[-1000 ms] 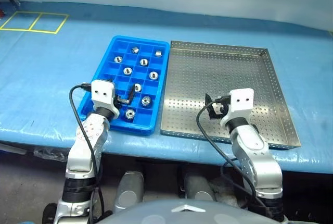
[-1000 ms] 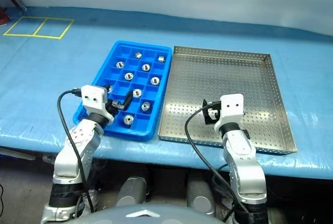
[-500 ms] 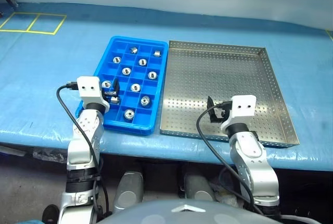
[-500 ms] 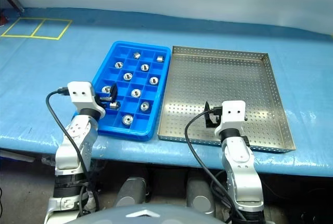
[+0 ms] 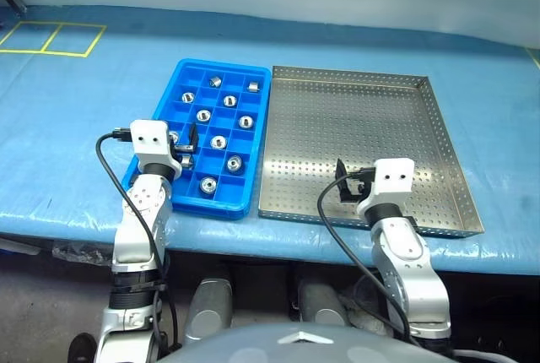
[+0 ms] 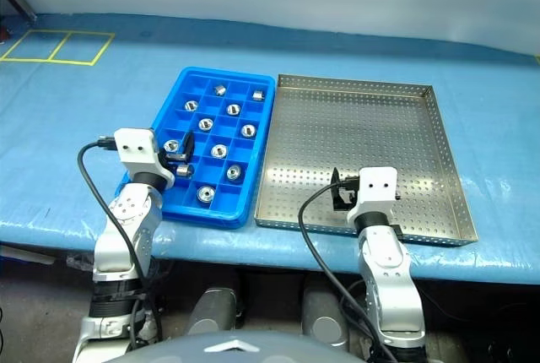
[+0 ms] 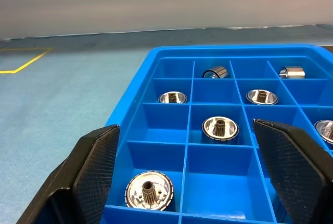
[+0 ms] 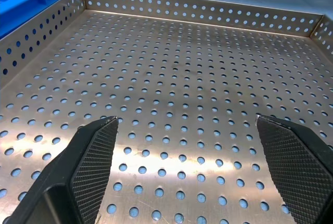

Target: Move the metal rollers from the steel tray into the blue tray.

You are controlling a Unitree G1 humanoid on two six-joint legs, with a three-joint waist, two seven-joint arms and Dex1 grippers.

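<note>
Blue tabletop (image 5: 76,127) carries both trays: your metal rollers (image 5: 218,142) all sit in the blue tray (image 5: 173,203), beside the bare steel tray (image 5: 439,135). Both sets of fingers stand released, empty. You look finished; just retract.

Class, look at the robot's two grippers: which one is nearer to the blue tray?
Left. The left gripper hangs over the blue tray's near-left compartments; the right gripper is over the steel tray's near edge.

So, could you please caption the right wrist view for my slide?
Open right gripper over the bare steel tray.
</note>
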